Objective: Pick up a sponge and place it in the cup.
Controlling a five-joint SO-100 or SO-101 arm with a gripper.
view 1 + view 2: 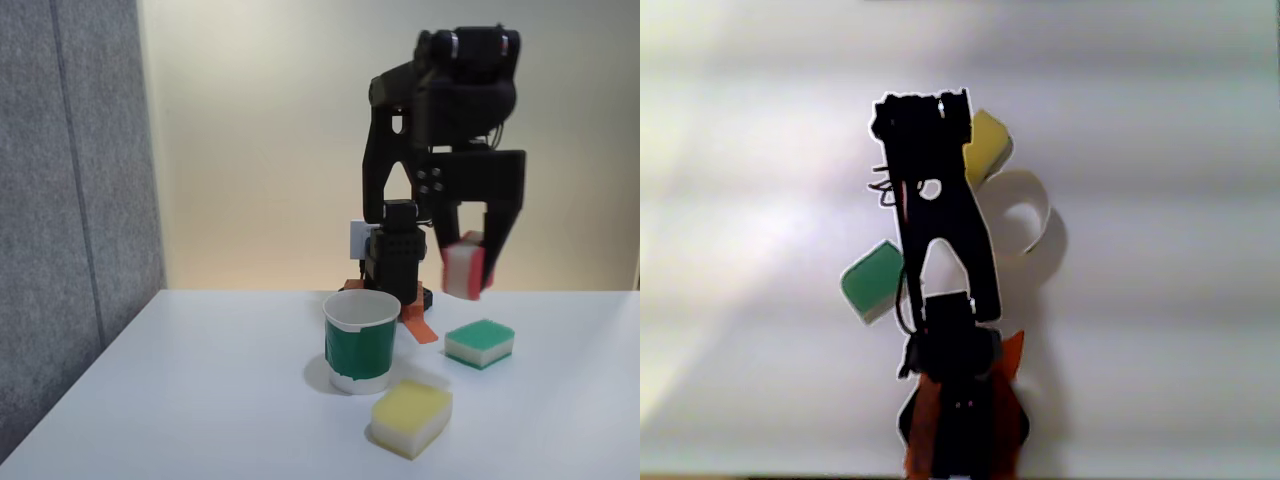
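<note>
Fixed view shows you the tool (468,262) gripping the sponge (462,268) in the air, up and right of the cup (360,342) on the table (200,400).

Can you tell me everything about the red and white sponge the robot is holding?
The small red and white rectangular sponge has a rough-looking red layer over a soft white one. It hangs tilted in the air, pinched between the black fingers of the gripper, touching nothing else. In the fixed view it floats well above the white table, to the right of the green paper cup.
</note>
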